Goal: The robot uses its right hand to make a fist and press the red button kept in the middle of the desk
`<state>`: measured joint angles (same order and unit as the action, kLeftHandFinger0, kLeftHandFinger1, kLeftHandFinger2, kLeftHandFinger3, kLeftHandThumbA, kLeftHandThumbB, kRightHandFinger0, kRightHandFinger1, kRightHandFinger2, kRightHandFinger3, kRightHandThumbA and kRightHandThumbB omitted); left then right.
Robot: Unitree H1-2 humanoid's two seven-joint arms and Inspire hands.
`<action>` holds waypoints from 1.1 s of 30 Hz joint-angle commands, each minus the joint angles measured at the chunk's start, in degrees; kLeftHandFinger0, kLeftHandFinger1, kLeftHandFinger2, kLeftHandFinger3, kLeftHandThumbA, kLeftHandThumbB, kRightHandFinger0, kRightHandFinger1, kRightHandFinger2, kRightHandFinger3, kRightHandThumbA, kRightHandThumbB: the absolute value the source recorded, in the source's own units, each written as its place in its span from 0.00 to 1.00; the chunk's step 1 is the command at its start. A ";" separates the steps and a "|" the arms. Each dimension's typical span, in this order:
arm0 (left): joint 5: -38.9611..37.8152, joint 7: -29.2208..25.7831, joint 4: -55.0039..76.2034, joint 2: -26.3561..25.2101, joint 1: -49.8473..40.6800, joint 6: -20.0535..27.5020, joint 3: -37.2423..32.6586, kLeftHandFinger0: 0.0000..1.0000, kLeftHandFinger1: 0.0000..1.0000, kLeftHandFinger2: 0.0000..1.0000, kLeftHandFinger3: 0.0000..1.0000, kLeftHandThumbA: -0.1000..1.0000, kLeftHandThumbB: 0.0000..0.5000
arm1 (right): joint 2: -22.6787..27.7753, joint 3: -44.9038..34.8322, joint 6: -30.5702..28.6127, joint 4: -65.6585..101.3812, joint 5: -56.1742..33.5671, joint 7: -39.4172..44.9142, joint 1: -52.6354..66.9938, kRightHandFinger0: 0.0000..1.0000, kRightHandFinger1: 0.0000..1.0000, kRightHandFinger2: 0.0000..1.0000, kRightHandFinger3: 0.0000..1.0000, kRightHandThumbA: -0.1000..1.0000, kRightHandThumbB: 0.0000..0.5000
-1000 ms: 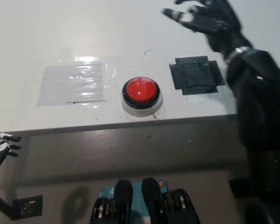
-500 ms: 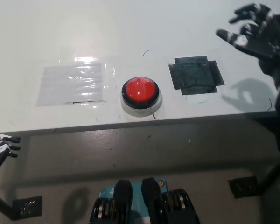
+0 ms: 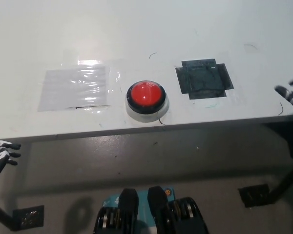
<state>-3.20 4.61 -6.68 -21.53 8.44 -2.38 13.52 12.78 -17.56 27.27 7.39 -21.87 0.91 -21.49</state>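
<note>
Black left robot hand [image 3: 0,155] with white patches; black right robot hand [image 3: 292,94] with pale fingertips.

No readable text, labels, brands or numbers anywhere. Red button [image 3: 146,95]: plain dome, no marking. Clear tape patch [image 3: 75,87] and black tape patch [image 3: 204,79] on the counter [image 3: 146,34]: blank, only glare and wrinkles. A few thin pen-like squiggles on the counter top, not legible as letters or signs.
</note>
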 commanded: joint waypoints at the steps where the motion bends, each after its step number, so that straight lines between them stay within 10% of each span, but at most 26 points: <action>1: -0.07 0.08 1.92 -2.31 0.61 0.15 0.82 0.49 0.53 0.61 0.66 0.58 0.00 | 1.00 -2.70 -0.34 2.93 -2.65 -0.02 1.03 0.00 0.15 0.39 0.42 1.00 0.16; 12: -0.32 0.02 2.09 -1.67 0.36 0.12 0.83 0.58 0.62 0.70 0.73 0.57 0.00 | 1.79 -2.48 -1.78 1.34 0.31 0.44 4.54 0.01 0.27 0.55 0.57 1.00 0.34; 20: 0.12 -0.57 2.04 -1.02 0.31 0.80 0.69 0.54 0.57 0.64 0.67 0.55 0.00 | 2.96 -1.64 -0.34 1.73 0.02 0.03 3.77 0.16 0.46 0.60 0.40 1.00 0.33; 33: -0.21 -0.67 1.58 -0.64 0.83 0.95 0.73 0.56 0.58 0.65 0.67 0.59 0.00 | 3.49 -1.38 -0.34 1.40 -1.23 -0.93 2.50 0.09 0.40 0.51 0.25 1.00 0.30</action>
<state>-3.19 4.56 -6.58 -21.31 8.37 -2.64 13.58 14.50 -19.10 27.25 7.30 -21.72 0.44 -16.77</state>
